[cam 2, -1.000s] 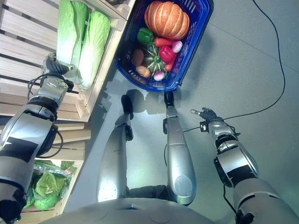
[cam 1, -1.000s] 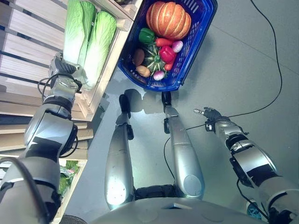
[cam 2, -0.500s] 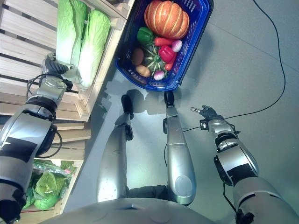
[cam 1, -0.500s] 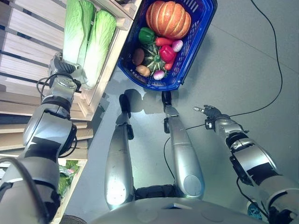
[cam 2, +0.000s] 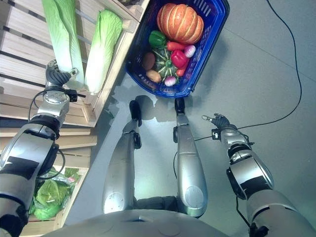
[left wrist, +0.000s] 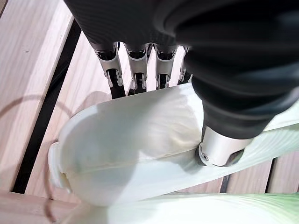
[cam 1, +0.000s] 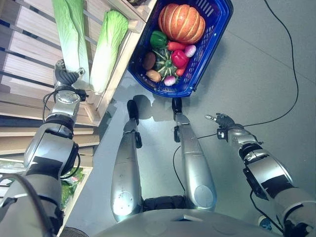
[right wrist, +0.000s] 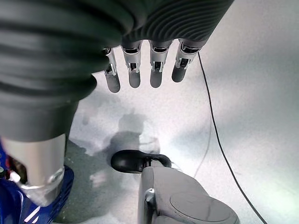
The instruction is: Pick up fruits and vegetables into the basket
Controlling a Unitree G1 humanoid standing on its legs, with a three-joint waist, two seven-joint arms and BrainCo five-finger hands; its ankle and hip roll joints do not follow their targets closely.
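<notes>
So the left hand (cam 1: 63,76) has its fingers (left wrist: 140,74) and thumb wrapped round the white stem end of a napa cabbage (cam 1: 69,29), upper left of the frame, over the wooden shelf (cam 1: 29,39). A second cabbage (cam 1: 106,49) lies just beside it against the shelf's front rail. The blue basket (cam 1: 207,49) sits on the floor at the top centre and is already pretty full: pumpkin (cam 1: 181,22), green pepper (cam 1: 158,38), red pepper (cam 1: 180,58), plus smaller bits. The right hand (cam 1: 222,120) hangs idle over the floor at centre right, fingers straight and holding nothing. If I were doing this, I'd keep the grip tight on the stem since the leafy end is long and will want to swing, clear the rail before swinging across, and lay it lengthwise on top rather than dropping it.
</notes>
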